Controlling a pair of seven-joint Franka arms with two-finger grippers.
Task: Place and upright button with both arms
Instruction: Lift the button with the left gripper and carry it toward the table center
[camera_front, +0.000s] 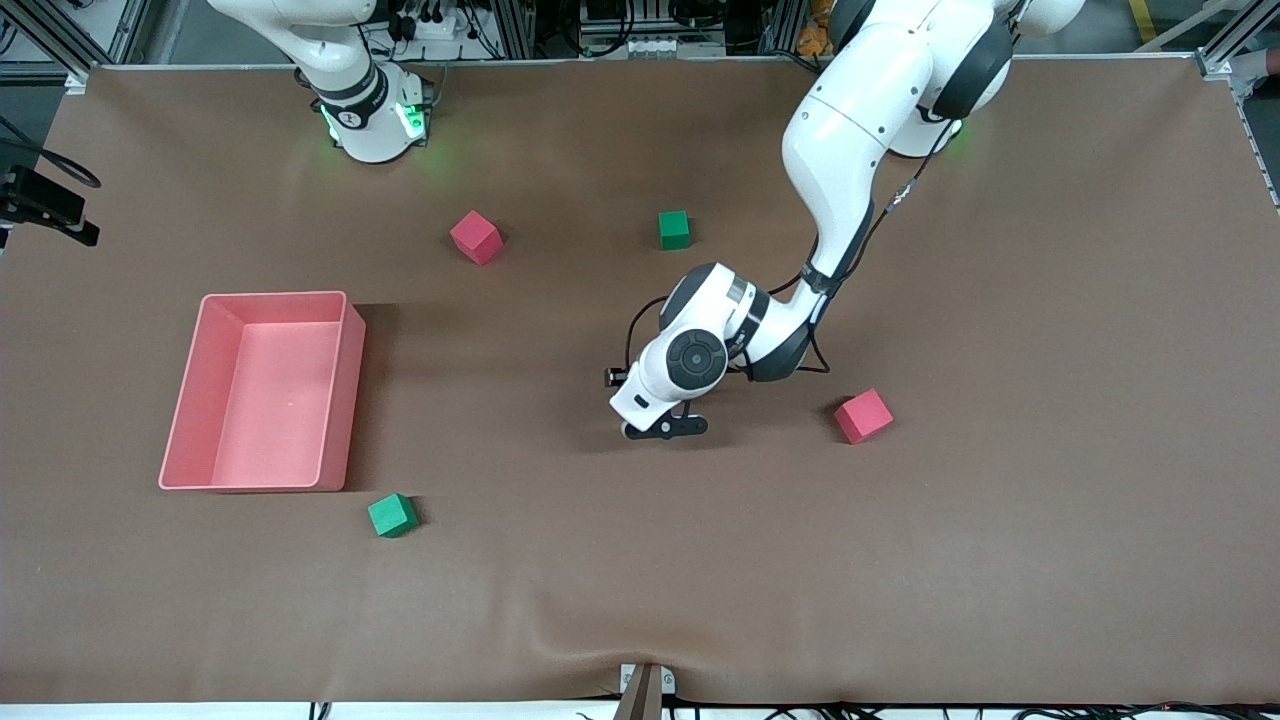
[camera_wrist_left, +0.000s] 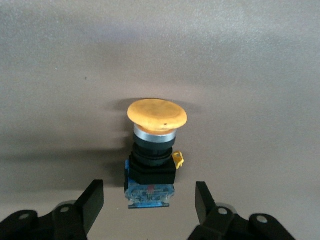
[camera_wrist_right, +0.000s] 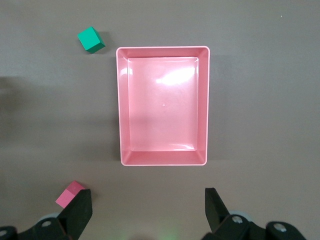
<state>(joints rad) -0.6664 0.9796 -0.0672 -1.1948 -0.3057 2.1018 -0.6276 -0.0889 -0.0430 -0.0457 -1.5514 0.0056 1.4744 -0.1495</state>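
The button (camera_wrist_left: 152, 160) lies on the brown mat, its round orange cap (camera_wrist_left: 157, 115) turned away from my left gripper and its blue base toward it. My left gripper (camera_wrist_left: 149, 184) is low over the middle of the table (camera_front: 668, 428), open, with one finger on each side of the base and a gap at both. In the front view the hand hides the button. My right gripper (camera_wrist_right: 147, 192) is open and holds nothing, high above the pink bin (camera_wrist_right: 120, 100). It is at the left edge of the front view, and the right arm waits there.
The pink bin (camera_front: 345, 390) stands toward the right arm's end. A red cube (camera_front: 863, 416) lies beside the left hand, and another red cube (camera_front: 476, 237) and a green cube (camera_front: 674, 229) lie nearer the bases. A second green cube (camera_front: 392, 515) lies by the bin's corner.
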